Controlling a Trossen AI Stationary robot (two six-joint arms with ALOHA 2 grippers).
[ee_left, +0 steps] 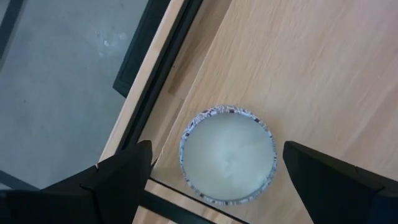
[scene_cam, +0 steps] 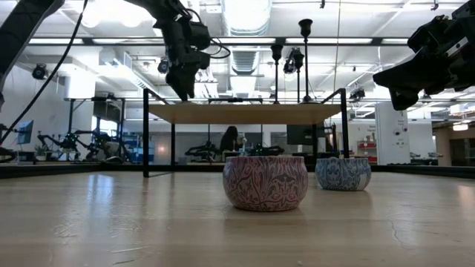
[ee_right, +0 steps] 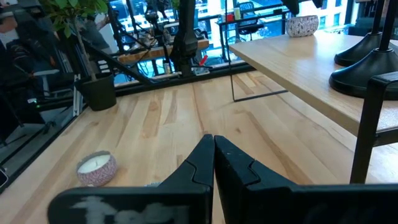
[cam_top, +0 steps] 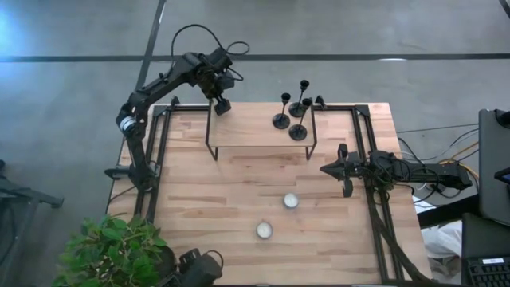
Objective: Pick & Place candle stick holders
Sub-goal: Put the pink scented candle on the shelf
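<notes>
Three black candlestick holders (cam_top: 281, 119) (cam_top: 300, 106) (cam_top: 299, 131) stand on their round bases at the right end of a raised wooden shelf (cam_top: 255, 131). They also show in the low view (scene_cam: 305, 30). My left gripper (cam_top: 221, 104) hangs open above the shelf's far left corner. Its fingers (ee_left: 127, 171) stand apart on either side of a white candle in a patterned tin (ee_left: 227, 154) that sits on the shelf, and they touch nothing. My right gripper (cam_top: 343, 171) is shut and empty, off the shelf's right end, above the table (ee_right: 214, 155).
Two more candle tins stand on the table top (cam_top: 291, 201) (cam_top: 264, 230), in front of the shelf. The shelf's black metal legs (cam_top: 211, 147) and the table's frame rails (cam_top: 362, 135) stand around it. A potted plant (cam_top: 111, 251) is at the near left corner.
</notes>
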